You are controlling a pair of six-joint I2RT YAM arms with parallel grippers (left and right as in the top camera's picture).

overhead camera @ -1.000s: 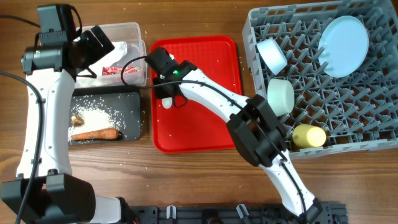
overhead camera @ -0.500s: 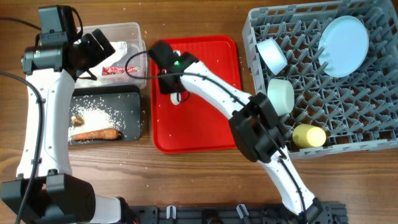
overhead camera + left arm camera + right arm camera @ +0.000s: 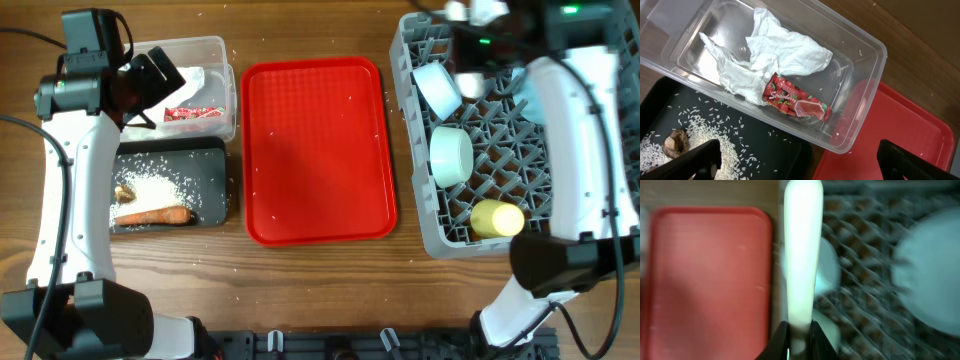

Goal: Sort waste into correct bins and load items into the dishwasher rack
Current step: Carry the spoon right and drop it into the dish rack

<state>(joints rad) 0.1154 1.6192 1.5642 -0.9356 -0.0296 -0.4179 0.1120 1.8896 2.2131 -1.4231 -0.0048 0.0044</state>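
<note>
My right tool [image 3: 799,332] is pinched tight on the handle of the white plastic spoon [image 3: 802,250], fingers closed hard against it on both sides. The wrist view is blurred, but the spoon stands straight up the middle of the frame, and it is over the near left edge of the large square grey plastic rack [image 3: 600,200], up at its far left corner in the overhead view.

In the rack, one pale round bowl [image 3: 437,88] lies on its side by the left wall, a second pale bowl [image 3: 452,155] sits just below it, and the small yellow cup [image 3: 497,217] lies tipped over near the front edge. The pale blue round plate [image 3: 932,280] shows to the right of the spoon, soft and out of focus.

The flat red tray [image 3: 320,150] sits between the rack and the tubs, with just a few white specks on it.

My left tool [image 3: 799,152] hangs spread wide with nothing in it, over the clear rectangular plastic tub [image 3: 875,50]. Inside the tub lie the crumpled white napkin [image 3: 775,50] and the red printed snack wrapper [image 3: 797,102], touching each other.

Beside it on the wooden surface [image 3: 320,290], the shallow black tub [image 3: 215,165] holds loose white rice grains [image 3: 160,185], the orange-brown carrot-like stick [image 3: 155,214] and the small brown food scrap [image 3: 675,142].
</note>
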